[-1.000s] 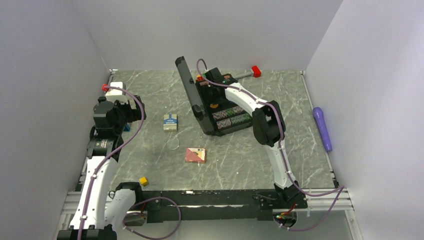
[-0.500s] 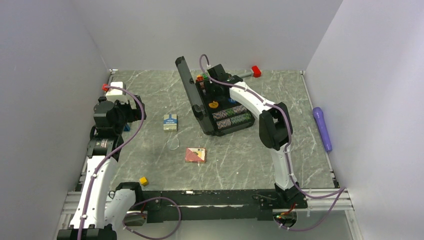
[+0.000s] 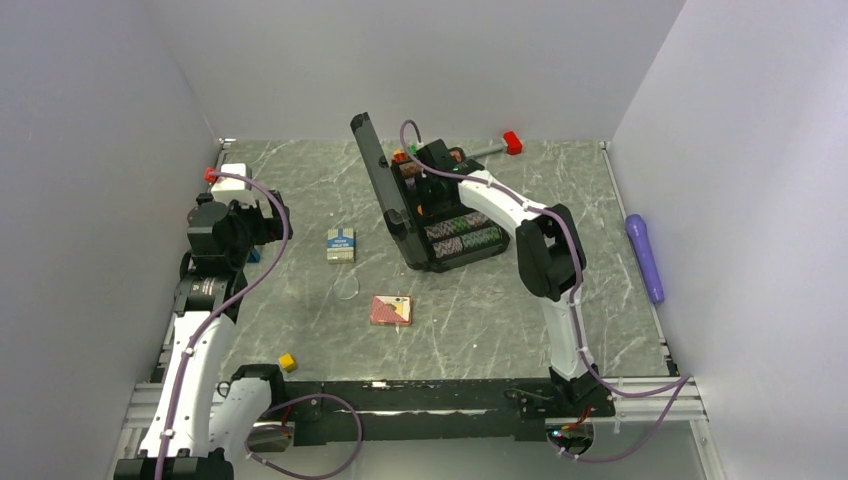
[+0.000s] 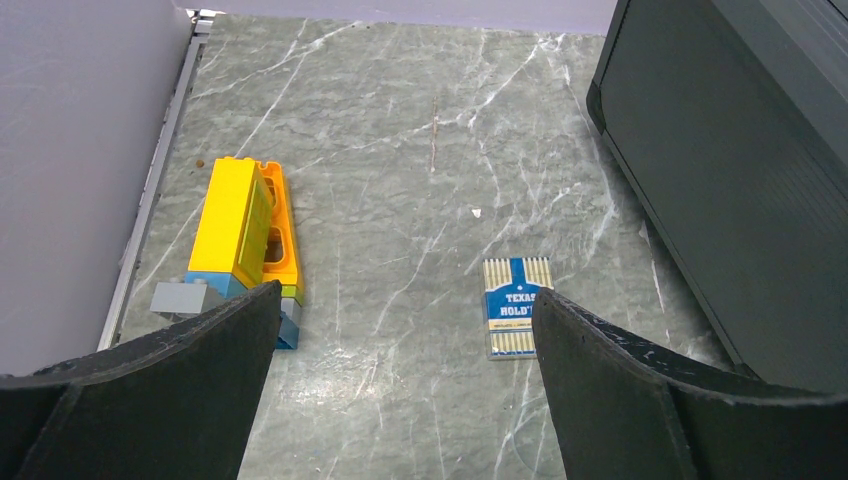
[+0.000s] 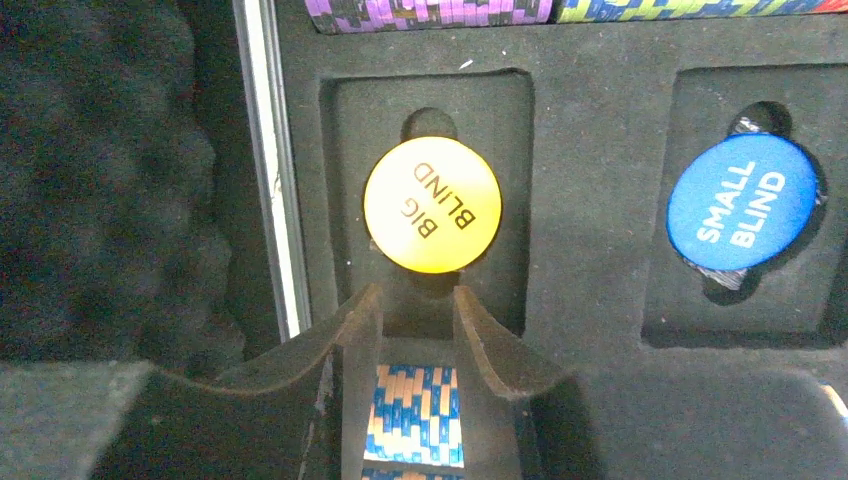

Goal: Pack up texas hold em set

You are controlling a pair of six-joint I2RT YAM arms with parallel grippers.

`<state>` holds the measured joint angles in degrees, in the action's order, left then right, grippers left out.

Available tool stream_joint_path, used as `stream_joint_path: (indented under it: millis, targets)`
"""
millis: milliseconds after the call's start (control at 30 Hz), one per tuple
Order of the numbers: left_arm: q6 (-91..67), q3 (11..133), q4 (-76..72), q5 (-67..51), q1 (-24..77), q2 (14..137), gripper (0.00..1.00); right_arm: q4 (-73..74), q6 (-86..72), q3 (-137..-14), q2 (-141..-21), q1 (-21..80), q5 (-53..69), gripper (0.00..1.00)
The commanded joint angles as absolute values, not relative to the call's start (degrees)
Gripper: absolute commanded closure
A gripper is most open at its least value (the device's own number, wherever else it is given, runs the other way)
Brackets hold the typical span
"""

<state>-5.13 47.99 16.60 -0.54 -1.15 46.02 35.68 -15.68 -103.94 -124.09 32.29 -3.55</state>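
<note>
The black hard plastic briefcase (image 3: 378, 175) stands open at 12 o'clock on the grey marbled table (image 3: 300, 180). The right wrist and top external views show its foam tray. A round yellow "BIG BLIND" marker (image 5: 431, 204) lies in a square recess, with a round blue "SMALL BLIND" marker (image 5: 741, 202) at its 3 o'clock. The right gripper (image 5: 417, 296) hangs at the yellow marker's 6 o'clock, fingers narrowly parted and empty. The left gripper (image 4: 407, 297), spread wide and empty, faces the blue-white card deck (image 4: 514, 306).
</note>
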Motion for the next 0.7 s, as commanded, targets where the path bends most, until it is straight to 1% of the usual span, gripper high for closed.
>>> stream_joint_path:
  millis: [0,300,667]
  targets:
    - [-4.5,48.0,14.4,-0.2,-1.2,46.1,0.01,33.7,-16.9,-104.6,-126.3,31.9,-3.4,0.64]
    - [-4.4,48.0,14.4,-0.2,-1.2,46.2,0.01,33.7,-16.7,-108.1,-130.8,31.3,-5.3,0.64]
    - [-4.4,48.0,14.4,-0.2,-1.3,46.5,0.01,31.7,-16.6,-109.0,-133.2,30.1,-5.5,0.66]
